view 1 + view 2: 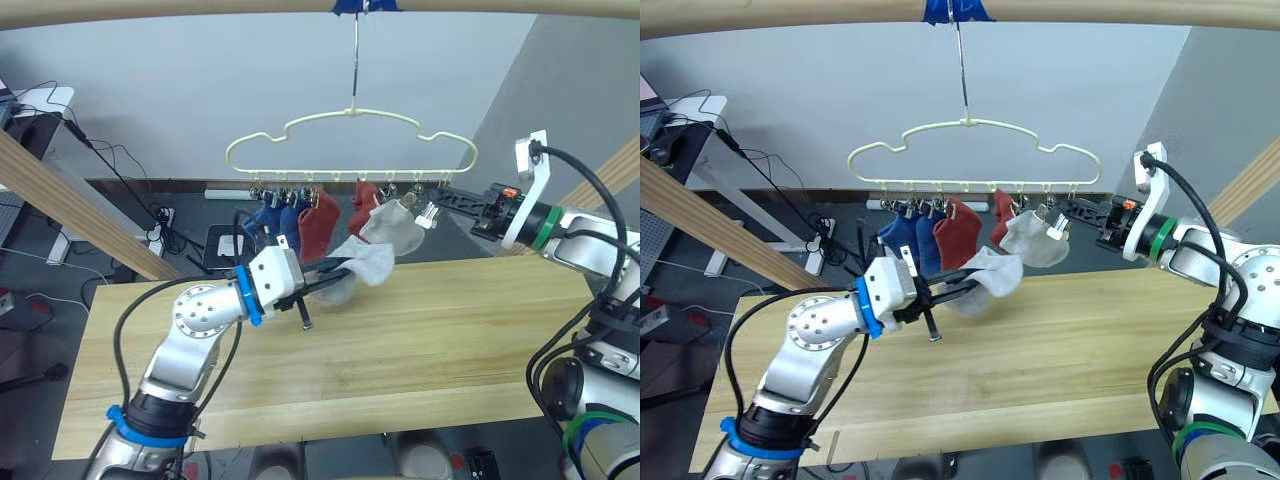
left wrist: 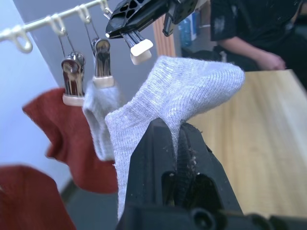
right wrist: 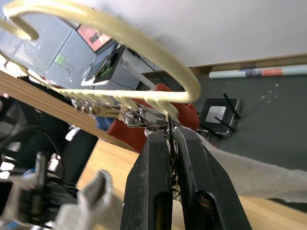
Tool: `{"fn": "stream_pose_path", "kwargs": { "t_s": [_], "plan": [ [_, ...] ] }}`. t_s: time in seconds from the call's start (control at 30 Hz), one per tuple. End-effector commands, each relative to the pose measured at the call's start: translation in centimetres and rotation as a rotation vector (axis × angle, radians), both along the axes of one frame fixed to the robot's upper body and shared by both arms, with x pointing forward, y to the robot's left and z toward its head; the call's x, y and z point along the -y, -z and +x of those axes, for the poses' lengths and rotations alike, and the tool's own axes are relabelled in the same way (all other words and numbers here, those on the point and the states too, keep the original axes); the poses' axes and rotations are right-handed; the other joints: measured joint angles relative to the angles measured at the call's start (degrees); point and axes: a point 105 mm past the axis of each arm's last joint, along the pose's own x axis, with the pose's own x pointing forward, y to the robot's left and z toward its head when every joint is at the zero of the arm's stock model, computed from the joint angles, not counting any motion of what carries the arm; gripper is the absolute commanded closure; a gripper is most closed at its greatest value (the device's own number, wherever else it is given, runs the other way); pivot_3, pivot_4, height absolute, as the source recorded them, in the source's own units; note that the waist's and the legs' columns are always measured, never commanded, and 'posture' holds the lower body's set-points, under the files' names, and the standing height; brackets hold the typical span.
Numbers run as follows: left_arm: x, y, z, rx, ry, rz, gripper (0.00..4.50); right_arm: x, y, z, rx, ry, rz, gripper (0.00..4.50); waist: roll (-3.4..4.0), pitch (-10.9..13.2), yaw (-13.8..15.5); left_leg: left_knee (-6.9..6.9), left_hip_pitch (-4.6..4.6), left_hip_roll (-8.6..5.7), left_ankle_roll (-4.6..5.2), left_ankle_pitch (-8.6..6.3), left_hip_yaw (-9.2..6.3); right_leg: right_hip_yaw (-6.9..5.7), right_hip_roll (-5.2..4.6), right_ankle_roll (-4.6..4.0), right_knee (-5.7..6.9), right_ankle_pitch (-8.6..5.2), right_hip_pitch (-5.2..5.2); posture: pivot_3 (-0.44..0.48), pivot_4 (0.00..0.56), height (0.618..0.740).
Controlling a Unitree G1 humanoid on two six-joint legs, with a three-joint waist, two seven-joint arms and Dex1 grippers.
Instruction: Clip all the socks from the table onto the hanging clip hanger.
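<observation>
Pinching fingers of the left gripper (image 1: 335, 268) grip a soft light grey knit sock (image 1: 365, 262), lifting it just below the right gripper (image 1: 432, 212), which squeezes a small metal clip (image 2: 137, 45) on the cream plastic clip hanger (image 1: 350, 130), seemingly to open it.

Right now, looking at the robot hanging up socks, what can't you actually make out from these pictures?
- Whether the last clip is squeezed open: in the right wrist view the right gripper covers it.
- The blue socks: in the left eye view the left arm hides their lower parts.
- The grey sock held by the left gripper: in the left wrist view its pinched part is hidden between the fingers.
</observation>
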Motion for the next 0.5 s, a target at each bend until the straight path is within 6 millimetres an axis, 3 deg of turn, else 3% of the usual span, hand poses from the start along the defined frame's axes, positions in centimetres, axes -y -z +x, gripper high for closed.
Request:
{"fn": "stream_pose_path", "kwargs": {
  "t_s": [0.03, 0.4, 0.5],
  "plan": [
    [0.9, -0.3, -0.1, 0.09, 0.01, -0.007, 4.47, 0.4, -0.9, -0.3, 0.004, 0.008, 0.053, 4.5, 0.0, 0.0, -0.15, 0.0, 0.0, 0.0, 0.0, 0.0, 0.0, 0.0, 0.0, 0.0, 0.0, 0.0, 0.0, -0.197, 0.315, 0.74],
    [3.1, 0.3, 2.4, 0.114, -0.059, -0.041, 4.47, -0.4, -1.0, -1.2, -0.029, -0.007, 0.1, 4.5, 0.0, 0.0, -0.67, 0.02, -0.02, -0.01, 0.02, 0.01, 0.0, 0.0, 0.0, 0.01, 0.02, 0.0, 0.0, -0.206, 0.307, 0.74],
    [3.8, -0.3, 2.8, 0.127, -0.059, -0.07, 4.47, -0.3, -1.1, -1.3, -0.039, 0.004, 0.101, 4.5, 0.0, 0.0, -0.92, 0.03, -0.04, -0.02, 0.03, 0.02, -0.02, -0.03, 0.0, 0.01, 0.02, 0.0, 0.01, -0.209, 0.306, 0.74]
  ]
}}
